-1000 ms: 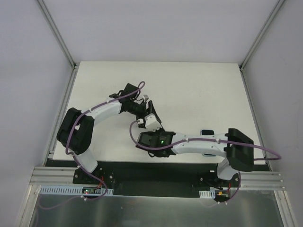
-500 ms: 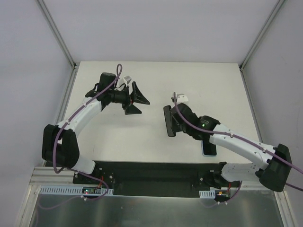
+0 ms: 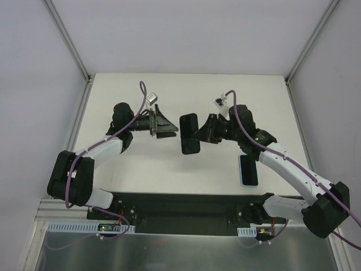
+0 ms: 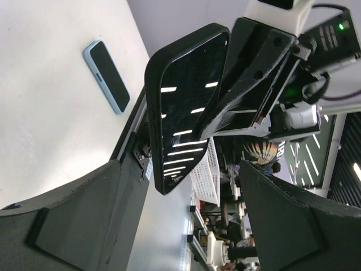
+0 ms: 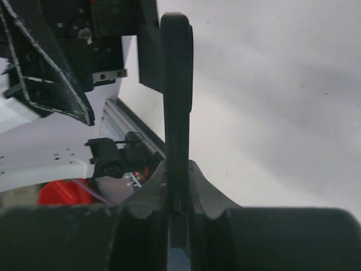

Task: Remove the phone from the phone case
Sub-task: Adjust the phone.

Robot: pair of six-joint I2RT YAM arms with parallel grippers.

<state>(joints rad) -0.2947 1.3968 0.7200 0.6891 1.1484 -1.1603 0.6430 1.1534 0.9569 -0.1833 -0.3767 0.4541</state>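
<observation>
Lower right of the overhead view, nearest me: another phone lies flat on the tabletop [image 3: 225, 96], a pale blue rim around a dark face, in the same spot as half a second ago. I judge that dark face to be its screen, not the bare lining of an empty shell.

Centre of frame, a little farther out: my right end effector [image 3: 198, 134] is clenched on the phone [image 3: 190, 134], pinching the glossy black slab by the edge that faces right in the overhead view. The right wrist view shows it edge-on between both fingers. Half a second ago the slab hung lower and further right in the frame. It has now been carried up and left, still in its black case.

Just left of centre: my left end effector [image 3: 167, 127] has swung round to face the phone. Its fingers are spread wide and hold nothing, and the screen fills the middle of the left wrist view. One second ago both arms were huddled together near the lower middle of the frame.

My reading is that the separation is not done yet, and this looks like a handover or a display of the phone in its case.
</observation>
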